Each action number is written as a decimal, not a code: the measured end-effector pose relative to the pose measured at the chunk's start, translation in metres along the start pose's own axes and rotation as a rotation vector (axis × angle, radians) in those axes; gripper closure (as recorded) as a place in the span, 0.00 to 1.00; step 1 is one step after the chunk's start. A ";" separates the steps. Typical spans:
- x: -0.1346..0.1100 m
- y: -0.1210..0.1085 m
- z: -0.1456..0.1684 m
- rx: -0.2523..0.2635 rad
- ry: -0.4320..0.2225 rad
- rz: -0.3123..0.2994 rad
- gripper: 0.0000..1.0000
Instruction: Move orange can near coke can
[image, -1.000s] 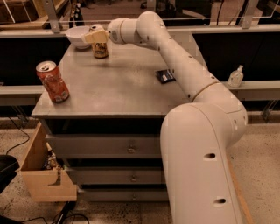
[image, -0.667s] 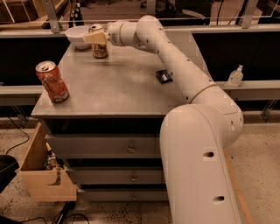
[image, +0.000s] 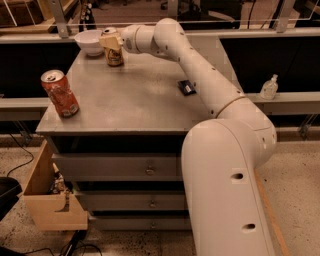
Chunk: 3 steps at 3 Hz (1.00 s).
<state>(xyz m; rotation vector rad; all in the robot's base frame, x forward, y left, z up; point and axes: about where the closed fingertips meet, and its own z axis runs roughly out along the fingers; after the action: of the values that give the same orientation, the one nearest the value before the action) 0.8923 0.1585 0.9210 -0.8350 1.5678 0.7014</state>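
Note:
The orange can, golden-bronze with a silver top, stands upright at the far left of the grey table top, next to a white bowl. My gripper is at the can's upper part, with its fingers on either side of it. The coke can, red-orange with white markings, stands upright near the table's front left corner, well apart from the orange can.
A white bowl sits at the table's back left. A small black object lies right of centre. A clear bottle stands on the ledge at right. A wooden box sits on the floor by the drawers.
The gripper and the orange can stay in about the same place at the far left; the coke can has not moved.

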 end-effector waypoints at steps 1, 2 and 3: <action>0.001 0.002 0.003 -0.004 0.001 0.001 0.96; 0.002 0.004 0.004 -0.007 0.002 0.002 1.00; 0.012 0.006 0.015 -0.033 0.014 0.021 1.00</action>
<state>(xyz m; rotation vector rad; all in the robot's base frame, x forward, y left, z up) 0.8947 0.1724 0.9068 -0.8502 1.5832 0.7402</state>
